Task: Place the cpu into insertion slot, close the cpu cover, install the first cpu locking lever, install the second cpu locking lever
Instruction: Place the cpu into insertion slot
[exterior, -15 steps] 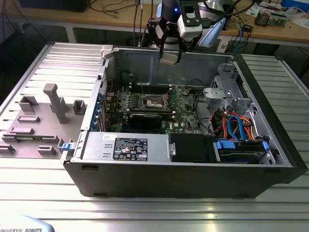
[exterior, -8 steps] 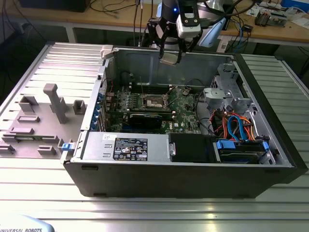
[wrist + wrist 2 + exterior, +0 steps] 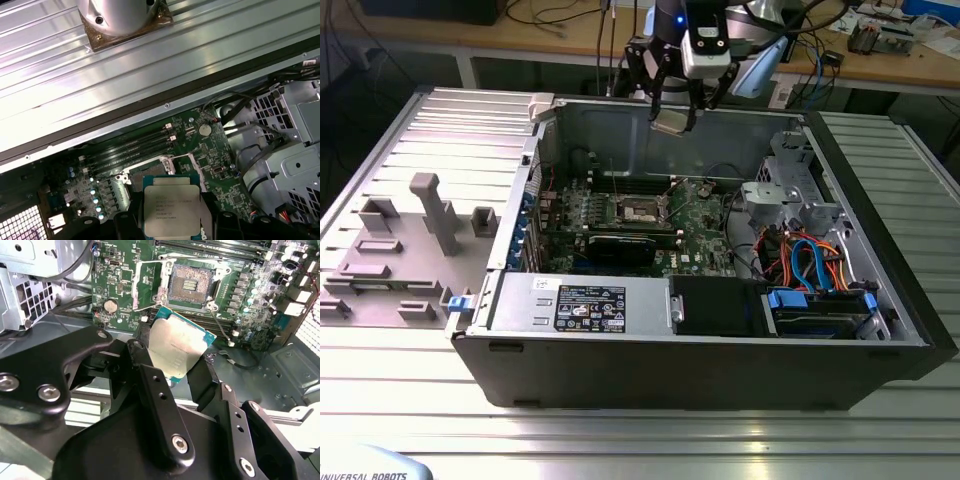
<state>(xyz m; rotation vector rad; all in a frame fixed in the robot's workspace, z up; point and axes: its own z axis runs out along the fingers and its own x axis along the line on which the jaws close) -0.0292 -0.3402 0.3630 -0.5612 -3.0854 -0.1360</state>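
Note:
My gripper (image 3: 676, 100) hangs above the far wall of the open computer case, shut on the cpu (image 3: 673, 122), a flat square chip with a silvery top. Both wrist views show the cpu (image 3: 175, 347) (image 3: 171, 210) pinched at its edges between black fingers (image 3: 141, 342). The insertion slot (image 3: 638, 208) (image 3: 189, 284) lies uncovered on the green motherboard, below and in front of the chip, its dark centre showing. The cpu cover (image 3: 142, 287), a thin silver frame, stands swung open beside the slot. A thin locking lever (image 3: 220, 322) sticks out from the slot's corner, unlatched.
A long black graphics card (image 3: 620, 245) lies just in front of the slot. The power supply (image 3: 580, 300) fills the left part of the case's front. A drive cage (image 3: 790, 190) and coloured cables (image 3: 810, 260) sit at the exterior view's right. Grey fixture blocks (image 3: 430, 210) stand outside on the left.

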